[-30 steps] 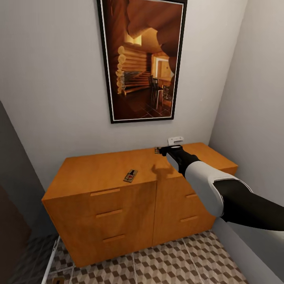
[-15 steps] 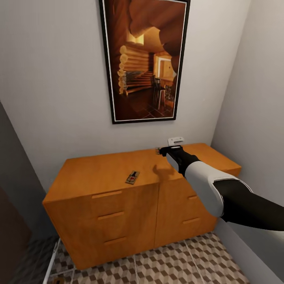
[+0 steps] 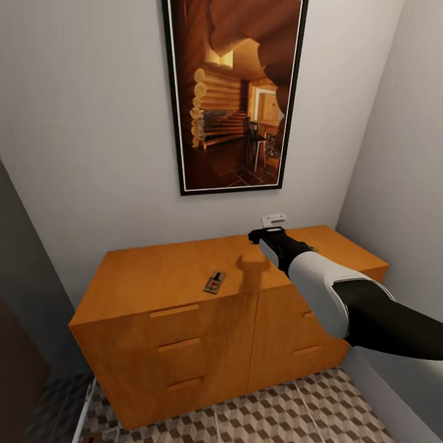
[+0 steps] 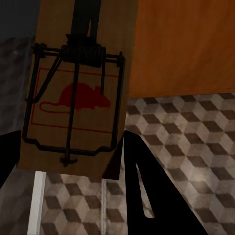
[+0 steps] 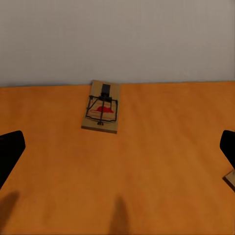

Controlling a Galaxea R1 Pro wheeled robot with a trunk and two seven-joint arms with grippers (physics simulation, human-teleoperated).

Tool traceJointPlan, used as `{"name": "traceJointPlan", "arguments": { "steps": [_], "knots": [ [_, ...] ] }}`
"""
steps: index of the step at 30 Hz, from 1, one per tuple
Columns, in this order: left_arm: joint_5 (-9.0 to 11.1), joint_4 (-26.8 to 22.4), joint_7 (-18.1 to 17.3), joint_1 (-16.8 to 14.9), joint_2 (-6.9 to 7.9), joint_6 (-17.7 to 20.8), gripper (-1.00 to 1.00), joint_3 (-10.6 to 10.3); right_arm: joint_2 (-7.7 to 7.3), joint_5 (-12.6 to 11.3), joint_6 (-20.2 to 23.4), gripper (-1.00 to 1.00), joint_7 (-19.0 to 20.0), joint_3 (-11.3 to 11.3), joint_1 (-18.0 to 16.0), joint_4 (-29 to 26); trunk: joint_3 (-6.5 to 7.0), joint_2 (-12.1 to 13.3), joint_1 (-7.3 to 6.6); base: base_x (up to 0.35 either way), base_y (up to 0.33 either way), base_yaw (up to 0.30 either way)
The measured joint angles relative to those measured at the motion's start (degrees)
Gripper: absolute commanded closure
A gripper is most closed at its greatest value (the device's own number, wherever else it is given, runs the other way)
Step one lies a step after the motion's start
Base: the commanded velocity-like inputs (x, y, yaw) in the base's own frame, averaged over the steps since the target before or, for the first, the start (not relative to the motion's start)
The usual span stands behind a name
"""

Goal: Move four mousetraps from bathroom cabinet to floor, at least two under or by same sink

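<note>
— What does the head view show?
— A small brown wooden mousetrap (image 3: pixel 214 282) lies mid-frame on the orange wooden cabinet (image 3: pixel 154 274). The right gripper (image 3: pixel 266 233) hovers above; I cannot tell its jaws there.

— And the wrist views?
— The left gripper (image 4: pixel 63 161) is clamped on another trap (image 4: pixel 78 88) over cube-patterned floor tiles (image 4: pixel 196 142). The right fingertips (image 5: pixel 10 149) are spread wide before a third trap (image 5: pixel 102 106).

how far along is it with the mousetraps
Early. Done: no trap can be confirmed laid on the floor. In hand: the left gripper holds one trap, and the open right gripper hovers over the cabinet, facing the back trap. Left: that one, the front trap, a fourth, then setting all down.
</note>
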Motion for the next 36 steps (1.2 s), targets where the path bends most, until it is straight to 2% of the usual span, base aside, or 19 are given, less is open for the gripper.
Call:
{"name": "traceJointPlan", "arguments": {
  "steps": [18, 26, 36],
  "knots": [
    [0.0, 0.1, 0.0, 0.0, -0.09, 0.0, 1.0, 0.0, 0.0, -0.1, 0.0, -1.0, 0.0, 0.0, 0.0, 2.1, 0.0, 0.0, 0.0, 0.0, 0.0, 0.0],
    [-0.1, 0.1, -0.1, 0.6, -0.09, 0.0, 1.0, 0.0, 0.0, -0.1, -2.5, -1.0, 0.1, 0.0, 0.0, 3.2, 0.0, 0.0, 0.0, 0.0, 0.0, 0.0],
    [-0.1, 0.1, -0.2, 1.0, -0.11, 0.0, 1.0, 0.0, 0.0, -0.1, -3.2, -1.0, 0.1, 0.0, 0.0, 3.4, 0.0, 0.0, -0.02, 0.096, 0.0, 0.0]
  ]
}}
